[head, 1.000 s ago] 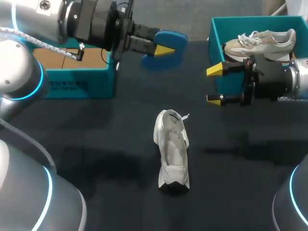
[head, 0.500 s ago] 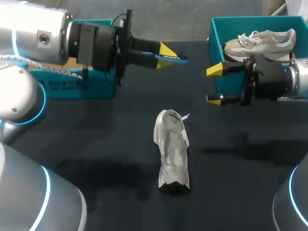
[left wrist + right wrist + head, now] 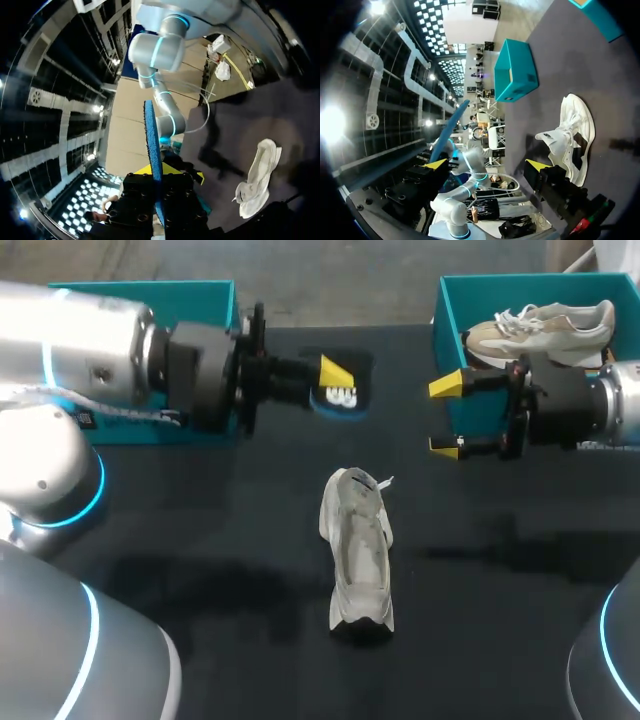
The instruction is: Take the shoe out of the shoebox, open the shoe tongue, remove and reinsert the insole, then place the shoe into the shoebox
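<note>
Insole (image 3: 340,397): blue, pinched in left gripper (image 3: 335,380), held clear above table for reinsertion.
Shoe (image 3: 358,550): mid-table, opening upward, apparently ready to receive it.
Right gripper (image 3: 445,416): fingers spread, empty, parked beside shoebox (image 3: 520,280).

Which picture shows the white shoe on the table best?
The head view: the white shoe is seen whole from above, its opening showing. The left wrist view shows it small and farther off; the right wrist view shows one side of it.

Shoe (image 3: 358,555) lies before and between left shoebox (image 3: 220,305) and right shoebox (image 3: 452,330).
</note>
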`<state>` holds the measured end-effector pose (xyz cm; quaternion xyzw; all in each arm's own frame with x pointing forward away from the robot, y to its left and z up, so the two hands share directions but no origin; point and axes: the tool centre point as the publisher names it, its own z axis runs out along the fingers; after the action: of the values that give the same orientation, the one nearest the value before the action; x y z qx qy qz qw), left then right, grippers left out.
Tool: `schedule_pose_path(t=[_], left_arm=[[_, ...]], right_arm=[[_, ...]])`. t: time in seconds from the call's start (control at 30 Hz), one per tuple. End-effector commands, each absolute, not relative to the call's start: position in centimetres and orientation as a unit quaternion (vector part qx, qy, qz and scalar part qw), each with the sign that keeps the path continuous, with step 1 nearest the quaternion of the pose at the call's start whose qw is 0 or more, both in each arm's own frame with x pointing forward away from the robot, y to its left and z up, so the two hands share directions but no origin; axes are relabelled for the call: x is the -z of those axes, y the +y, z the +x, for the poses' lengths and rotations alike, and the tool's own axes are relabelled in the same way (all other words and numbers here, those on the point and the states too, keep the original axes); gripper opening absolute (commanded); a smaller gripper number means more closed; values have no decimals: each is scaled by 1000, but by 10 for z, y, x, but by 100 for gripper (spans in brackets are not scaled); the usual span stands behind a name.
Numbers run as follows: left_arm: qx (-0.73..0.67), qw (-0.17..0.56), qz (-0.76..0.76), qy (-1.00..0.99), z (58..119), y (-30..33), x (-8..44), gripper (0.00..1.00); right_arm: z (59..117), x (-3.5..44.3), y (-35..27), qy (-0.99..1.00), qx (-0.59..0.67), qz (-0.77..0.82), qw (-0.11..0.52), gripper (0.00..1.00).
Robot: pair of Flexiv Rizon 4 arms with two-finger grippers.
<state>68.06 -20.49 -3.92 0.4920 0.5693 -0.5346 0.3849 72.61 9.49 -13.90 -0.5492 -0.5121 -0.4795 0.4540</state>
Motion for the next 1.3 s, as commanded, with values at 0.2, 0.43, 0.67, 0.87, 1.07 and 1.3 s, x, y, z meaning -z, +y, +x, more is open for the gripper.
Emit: schedule_pose_path(t=[0.2,0.43,0.67,0.87,1.07,1.3], left_arm=[[541,471,487,498,677,-196,72,0],[508,503,509,479,677,-190,82,0],[508,503,509,479,677,-190,82,0],[508,503,509,479,677,-190,82,0],[506,512,515,465,677,-191,83,0],[498,561,513,416,682,-198,105,0]], right_arm=[[726,140,96,-512,480,-550,453,100],[726,140,96,-512,480,-550,453,100],[726,140,96,-512,480,-550,453,100],[726,140,96,-512,480,-550,453,100],[726,140,96,-512,480,-550,453,100],[726,140,96,-512,480,-550,453,100]])
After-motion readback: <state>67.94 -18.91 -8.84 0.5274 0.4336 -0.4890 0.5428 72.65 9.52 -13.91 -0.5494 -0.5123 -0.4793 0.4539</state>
